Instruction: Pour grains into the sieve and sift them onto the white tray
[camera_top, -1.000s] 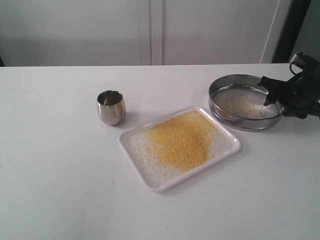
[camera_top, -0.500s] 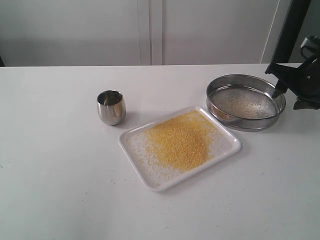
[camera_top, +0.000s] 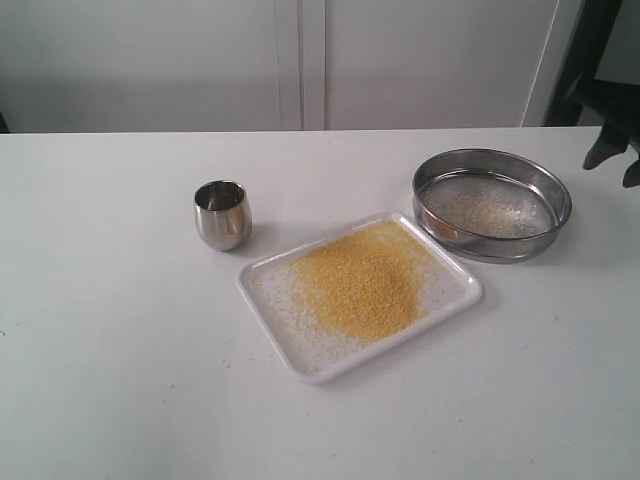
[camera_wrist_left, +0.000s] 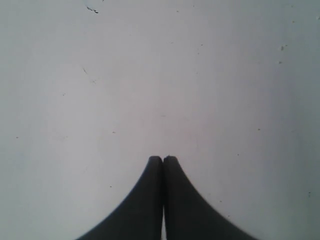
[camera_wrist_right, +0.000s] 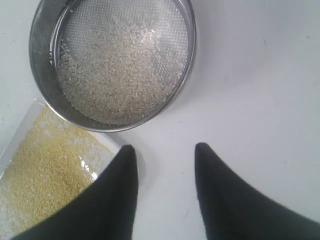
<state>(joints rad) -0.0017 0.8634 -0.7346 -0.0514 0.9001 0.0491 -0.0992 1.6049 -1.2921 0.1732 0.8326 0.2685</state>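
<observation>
Exterior view: one sieve, one white tray of grains, one cup; left pincer pressed together, right pincer spread.

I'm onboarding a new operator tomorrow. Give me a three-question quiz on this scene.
1. True or false: the steel cup stands upright, apart from the white tray.
2. Fill in: the right gripper, clear of the sieve, has jaws ____.
3. The yellow grains lie mostly: A) in the sieve B) on the white tray C) in the steel cup.
Key: 1 true; 2 open; 3 B.
</observation>
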